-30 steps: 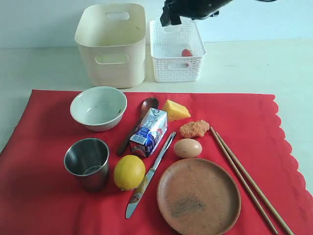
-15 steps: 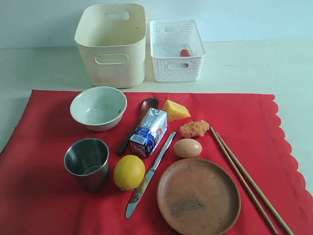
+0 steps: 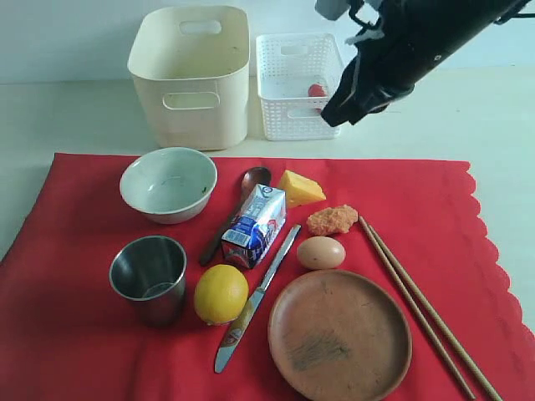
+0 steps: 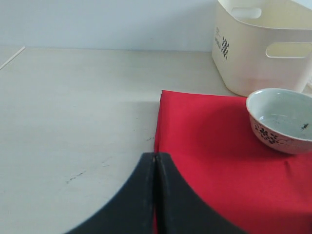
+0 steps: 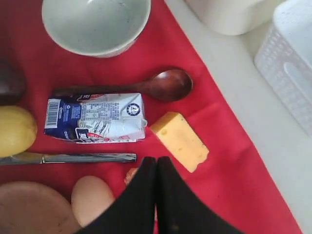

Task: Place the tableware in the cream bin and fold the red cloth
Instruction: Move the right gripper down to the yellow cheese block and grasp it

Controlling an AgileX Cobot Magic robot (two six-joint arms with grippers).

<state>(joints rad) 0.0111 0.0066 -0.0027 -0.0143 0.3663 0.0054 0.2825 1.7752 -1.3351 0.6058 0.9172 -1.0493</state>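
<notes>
Exterior view: the right pincer (image 3: 338, 113) hangs in the air. The bowl (image 3: 167, 184), cup (image 3: 149, 276), spoon (image 3: 238, 209), knife (image 3: 255, 296), plate (image 3: 338, 334) and chopsticks (image 3: 418, 309) all lie on the red cloth (image 3: 67, 334), with the cream bin (image 3: 191, 75) behind.

Left wrist view: the left pincer (image 4: 155, 163) is pressed together, empty, at the cloth's corner.

Right wrist view: blades pressed together near the white basket; height is hard to judge. Moving sideways like that, it won't set the egg (image 5: 92, 197) rolling.

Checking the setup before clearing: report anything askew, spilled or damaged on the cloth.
The milk carton lies on its side beside the spoon, its walls creased and dented. Nothing looks spilled; the bowl and cup stand upright.
</notes>
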